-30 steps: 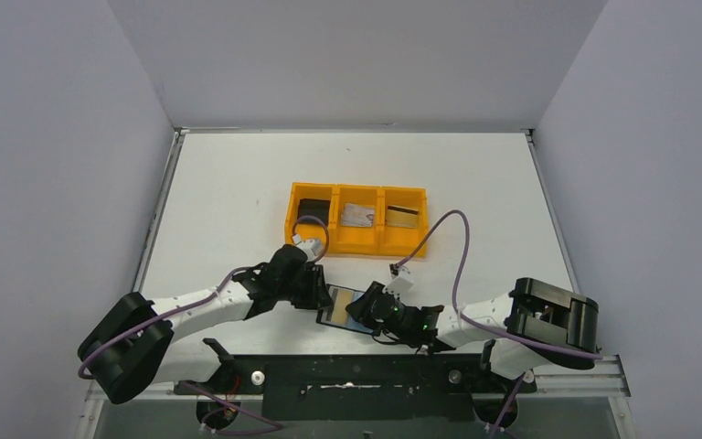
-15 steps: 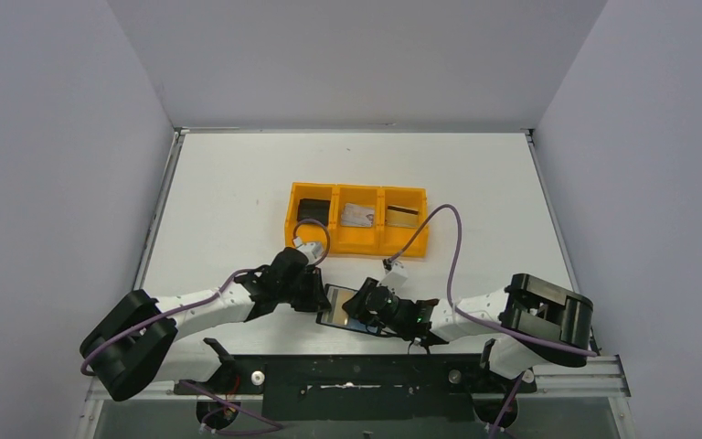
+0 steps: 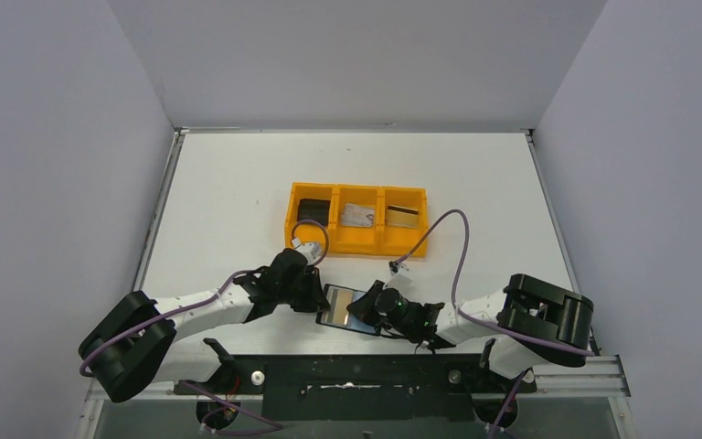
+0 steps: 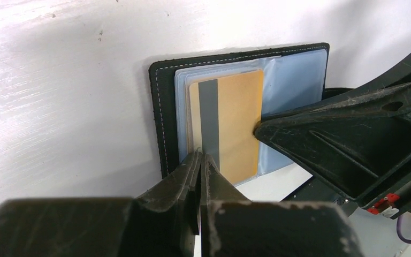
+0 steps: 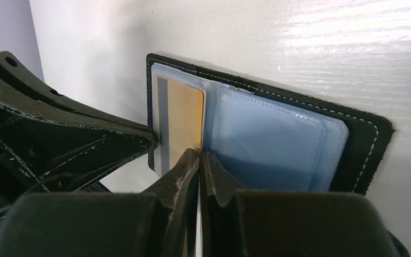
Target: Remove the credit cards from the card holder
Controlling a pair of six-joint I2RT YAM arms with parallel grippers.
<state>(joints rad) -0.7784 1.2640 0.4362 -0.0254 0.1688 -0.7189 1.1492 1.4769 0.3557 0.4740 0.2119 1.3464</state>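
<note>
The left arm and right arm have white links, black joints, looping purple cables, scuffed black fingers.

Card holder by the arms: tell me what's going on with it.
The open card holder lies flat on the table with both grippers at it. The left gripper is shut at the edge of a gold card in its pocket; whether it pinches the card is unclear. The right gripper is shut by the holder's fold. A silver card and a second gold card lie in the orange tray.
</note>
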